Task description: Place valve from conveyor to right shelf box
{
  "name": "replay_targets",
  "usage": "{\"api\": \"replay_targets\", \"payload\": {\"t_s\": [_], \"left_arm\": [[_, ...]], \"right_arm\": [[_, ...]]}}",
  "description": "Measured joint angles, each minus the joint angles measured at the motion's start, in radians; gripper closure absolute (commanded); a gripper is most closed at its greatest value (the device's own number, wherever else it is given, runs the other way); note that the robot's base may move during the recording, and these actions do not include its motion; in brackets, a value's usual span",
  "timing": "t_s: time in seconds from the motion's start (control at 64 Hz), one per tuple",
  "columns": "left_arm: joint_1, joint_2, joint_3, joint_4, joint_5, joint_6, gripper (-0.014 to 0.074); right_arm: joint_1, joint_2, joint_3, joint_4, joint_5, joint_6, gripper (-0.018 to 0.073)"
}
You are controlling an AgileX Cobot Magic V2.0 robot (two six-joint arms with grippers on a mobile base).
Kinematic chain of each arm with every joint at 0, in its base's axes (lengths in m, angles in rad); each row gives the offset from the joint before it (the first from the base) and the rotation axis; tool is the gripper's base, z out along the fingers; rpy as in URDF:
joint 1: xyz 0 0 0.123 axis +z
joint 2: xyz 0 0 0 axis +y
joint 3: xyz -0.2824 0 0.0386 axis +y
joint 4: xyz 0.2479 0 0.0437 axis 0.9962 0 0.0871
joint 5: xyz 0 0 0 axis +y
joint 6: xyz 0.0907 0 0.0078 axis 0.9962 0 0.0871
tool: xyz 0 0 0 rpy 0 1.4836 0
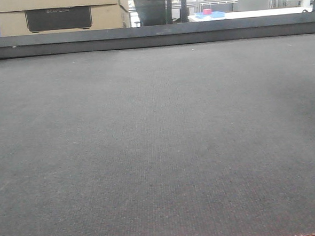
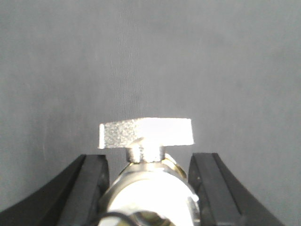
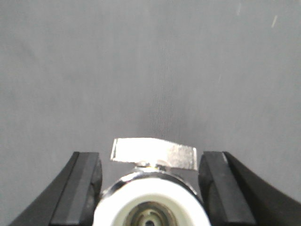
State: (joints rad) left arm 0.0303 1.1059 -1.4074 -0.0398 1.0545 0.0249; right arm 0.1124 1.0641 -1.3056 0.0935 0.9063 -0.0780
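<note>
1. From the front, the wide, flat, dark grey woven conveyor belt [image 1: 159,150] fills the near ground. A dark metal rail [image 1: 152,35] runs along its far edge.
2. Beyond the rail, a tan cardboard box [image 1: 60,17] with a dark panel sits far left. A shallow blue tray [image 1: 210,15] holding something small and pink lies on a pale worktop [image 1: 258,13] far right.
3. The black left fingers [image 2: 89,188] pinch a small silvery metal left valve [image 2: 150,186] with a white plastic cap, one finger against each side of its body.
4. Its flat silver lever [image 2: 146,133] lies crosswise on a short stem, just past the fingertips.
5. The black right fingers [image 3: 80,188] pinch a matching right valve [image 3: 153,200] the same way. Its white-capped end faces the camera and its shiny lever [image 3: 153,154] is tilted slightly.
6. Grey belt lies behind both valves. I cannot tell whether either touches it.
</note>
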Motion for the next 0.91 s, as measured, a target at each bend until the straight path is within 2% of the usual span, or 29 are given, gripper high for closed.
{"api": "replay_targets", "payload": {"t_s": [0.297,0.906], "left_arm": [[0.0,-0.063,0.0,0.0,-0.103,0.0,0.0708],[0.0,-0.063,0.0,0.0,-0.113,-0.001,0.0708]], "right_arm": [[0.0,-0.008,-0.05,0.0,-0.002,0.0,0.0713],[0.0,-0.008,-0.05,0.0,-0.008,0.0,0.0713]]}}
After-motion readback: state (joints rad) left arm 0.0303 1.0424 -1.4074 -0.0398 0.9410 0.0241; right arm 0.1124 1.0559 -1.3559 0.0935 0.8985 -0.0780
